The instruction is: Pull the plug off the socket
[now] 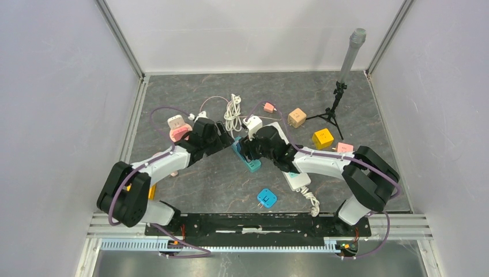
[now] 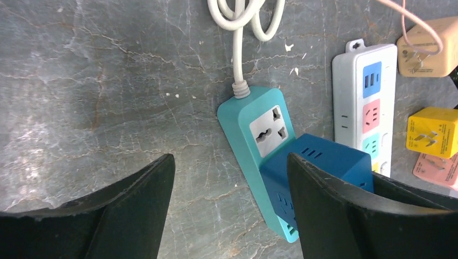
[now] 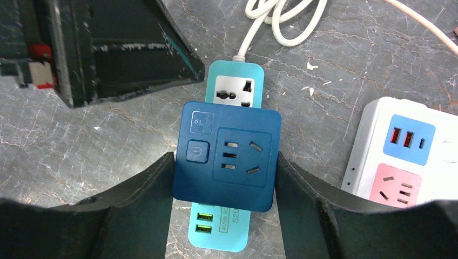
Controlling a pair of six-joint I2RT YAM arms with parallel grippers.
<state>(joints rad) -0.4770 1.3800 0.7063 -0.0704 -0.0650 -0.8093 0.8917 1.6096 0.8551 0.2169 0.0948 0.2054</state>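
Note:
A dark blue cube plug (image 3: pixel 227 162) sits plugged into a teal power strip (image 3: pixel 235 89), also seen in the left wrist view (image 2: pixel 254 129) and the top view (image 1: pixel 252 164). My right gripper (image 3: pixel 224 186) is shut on the blue plug, a finger pressed against each side. My left gripper (image 2: pixel 229 178) is open close to the strip, its right finger (image 2: pixel 324 199) in front of the blue plug (image 2: pixel 324 162), with part of the strip showing between the fingers. The strip's white cord (image 2: pixel 237 54) runs away to a coil.
A white power strip (image 3: pixel 405 156) with blue and pink sockets lies right of the teal one. Yellow (image 1: pixel 323 138), tan (image 1: pixel 296 118) and pink (image 1: pixel 345 148) cube adapters lie at the back right, a small blue adapter (image 1: pixel 266 198) near the front, a tripod (image 1: pixel 334 107) behind.

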